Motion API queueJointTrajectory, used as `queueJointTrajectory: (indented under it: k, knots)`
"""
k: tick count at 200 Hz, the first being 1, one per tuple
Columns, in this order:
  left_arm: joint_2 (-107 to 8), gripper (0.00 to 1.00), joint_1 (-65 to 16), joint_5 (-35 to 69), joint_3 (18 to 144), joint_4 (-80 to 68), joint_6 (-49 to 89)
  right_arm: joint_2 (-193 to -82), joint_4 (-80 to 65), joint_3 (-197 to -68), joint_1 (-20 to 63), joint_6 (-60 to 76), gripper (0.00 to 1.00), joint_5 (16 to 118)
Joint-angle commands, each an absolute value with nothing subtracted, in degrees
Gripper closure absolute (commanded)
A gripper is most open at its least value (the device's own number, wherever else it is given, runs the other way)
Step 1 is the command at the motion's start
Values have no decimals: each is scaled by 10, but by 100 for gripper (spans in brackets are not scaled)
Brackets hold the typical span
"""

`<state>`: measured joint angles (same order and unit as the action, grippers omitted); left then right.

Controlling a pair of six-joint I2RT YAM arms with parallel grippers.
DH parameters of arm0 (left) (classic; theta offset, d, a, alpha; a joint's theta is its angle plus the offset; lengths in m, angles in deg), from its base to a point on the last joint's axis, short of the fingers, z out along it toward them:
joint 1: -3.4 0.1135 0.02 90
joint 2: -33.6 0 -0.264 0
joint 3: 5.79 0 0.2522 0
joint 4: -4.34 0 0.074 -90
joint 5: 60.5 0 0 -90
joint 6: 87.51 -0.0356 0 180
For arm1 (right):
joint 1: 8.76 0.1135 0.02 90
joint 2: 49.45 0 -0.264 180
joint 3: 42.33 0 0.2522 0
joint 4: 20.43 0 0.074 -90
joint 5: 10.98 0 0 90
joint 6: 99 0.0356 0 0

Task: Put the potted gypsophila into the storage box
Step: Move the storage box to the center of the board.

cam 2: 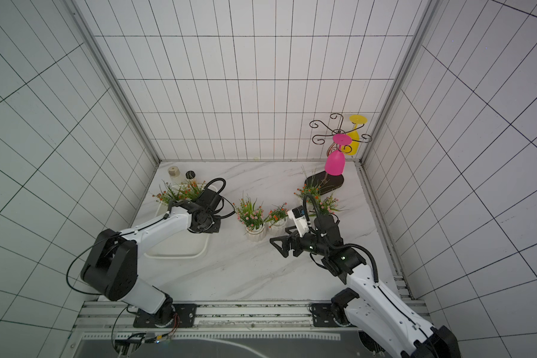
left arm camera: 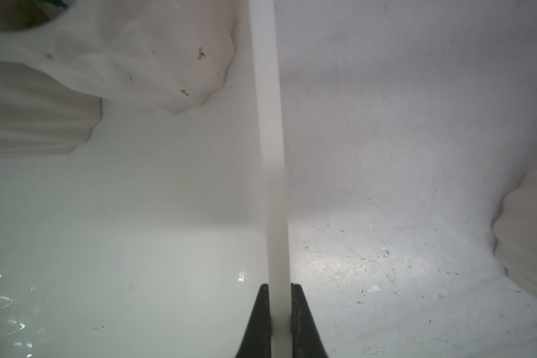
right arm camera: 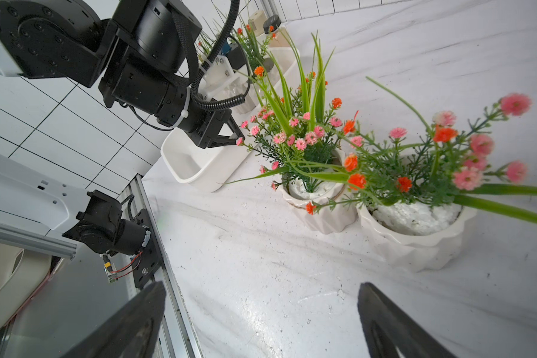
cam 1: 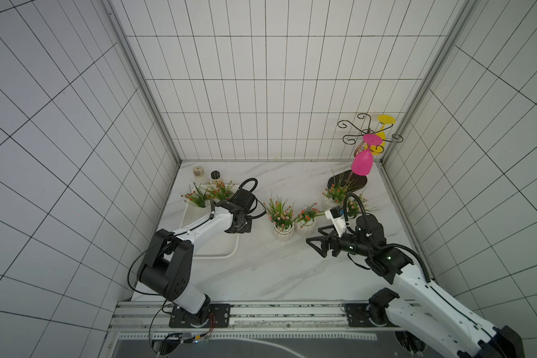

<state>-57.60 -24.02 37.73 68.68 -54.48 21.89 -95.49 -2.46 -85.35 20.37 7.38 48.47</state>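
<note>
Counted six potted gypsophila (cam 1: pixel 283 232): two inside the storage box (cam 1: pixel 217 256), four outside it; two jars (cam 1: pixel 200 174) behind it; two goblets (cam 1: pixel 362 164).

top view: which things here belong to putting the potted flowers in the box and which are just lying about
Job:
- shallow white plastic storage box, rim pinched by left gripper
- white ribbed flower pots, two in the box, four on the table
- open right gripper

Lying about:
- two lidded jars
- black wire rack with pink and yellow plastic goblets
</note>
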Motion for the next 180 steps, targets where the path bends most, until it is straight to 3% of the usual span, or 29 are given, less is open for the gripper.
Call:
queueJointTrajectory:
  k: [1,105,147,180]
  knots:
    - [-605,100,-265,336,735,-504,213,-948,-26,-844,197,73,2,485]
    - [-748,99,-286,297,906,-477,262,-930,-10,-841,193,67,2,492]
    - [-780,89,-289,284,948,-476,265,-926,0,-845,191,66,2,494]
    - [-754,66,-284,304,975,-505,238,-913,30,-860,186,61,1,514]
